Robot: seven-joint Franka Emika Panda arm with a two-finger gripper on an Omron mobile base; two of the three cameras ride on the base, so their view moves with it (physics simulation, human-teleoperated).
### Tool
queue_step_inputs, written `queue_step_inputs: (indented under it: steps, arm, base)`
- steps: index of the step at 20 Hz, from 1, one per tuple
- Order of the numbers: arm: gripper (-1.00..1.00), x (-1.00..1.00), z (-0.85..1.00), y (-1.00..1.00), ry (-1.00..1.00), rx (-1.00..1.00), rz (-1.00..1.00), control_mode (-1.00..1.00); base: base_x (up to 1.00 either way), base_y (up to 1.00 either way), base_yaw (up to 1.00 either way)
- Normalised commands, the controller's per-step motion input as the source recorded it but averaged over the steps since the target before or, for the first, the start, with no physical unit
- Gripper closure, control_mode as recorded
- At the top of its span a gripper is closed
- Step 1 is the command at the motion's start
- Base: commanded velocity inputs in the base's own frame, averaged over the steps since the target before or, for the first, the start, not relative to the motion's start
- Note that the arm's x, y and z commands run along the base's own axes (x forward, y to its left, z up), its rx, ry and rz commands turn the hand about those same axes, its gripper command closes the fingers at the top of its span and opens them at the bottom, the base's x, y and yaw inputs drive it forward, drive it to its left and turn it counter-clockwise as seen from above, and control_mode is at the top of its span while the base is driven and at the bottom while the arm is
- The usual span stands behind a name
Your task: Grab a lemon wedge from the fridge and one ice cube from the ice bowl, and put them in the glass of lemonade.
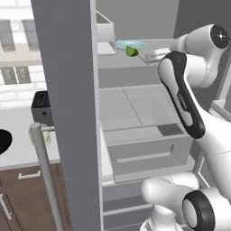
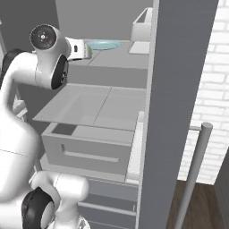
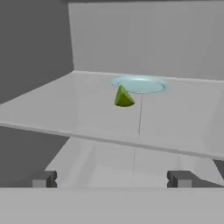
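The fridge (image 1: 67,90) stands open, its grey door swung out to the left. A small green lemon wedge (image 3: 124,97) lies on the upper shelf at the near rim of a flat pale blue plate (image 3: 140,85). In the left base view the lemon wedge (image 1: 131,51) sits just left of my gripper (image 1: 155,55), a short gap apart. My gripper (image 3: 112,179) is open and empty, level with the shelf's front edge and short of the wedge. Part of the black ice bowl (image 1: 2,140) shows on the counter at far left. The glass and ice cube are out of view.
Under the shelf sit a second glass shelf (image 1: 135,108) and a grey drawer (image 1: 149,153) pulled partly out. A white bin (image 1: 104,34) sits on the inside of the open door. The door's bar handle (image 1: 45,176) juts forward. A dark box (image 1: 41,107) is on the counter.
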Motion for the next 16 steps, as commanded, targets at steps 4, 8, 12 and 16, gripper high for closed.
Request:
queue_step_inputs:
  steps: [4, 8, 12, 16]
  arm:
    - [-1.0, 0.52, 0.0, 0.02, 0.14, -0.04, 0.01, -1.0]
    - [-1.0, 0.58, 0.0, 0.06, 0.17, -0.01, 0.0, -1.0]
    - [-1.0, 0.53, 0.0, 0.07, 0.07, -0.01, 0.0, -1.0]
    - [-1.0, 0.51, 0.0, 0.11, 0.01, -0.03, 0.0, -1.0]
  base:
    - [0.0, 0.0, 0.0]
    - [0.0, 0.0, 0.0]
    - [0.0, 0.0, 0.0]
    - [0.0, 0.0, 0.0]
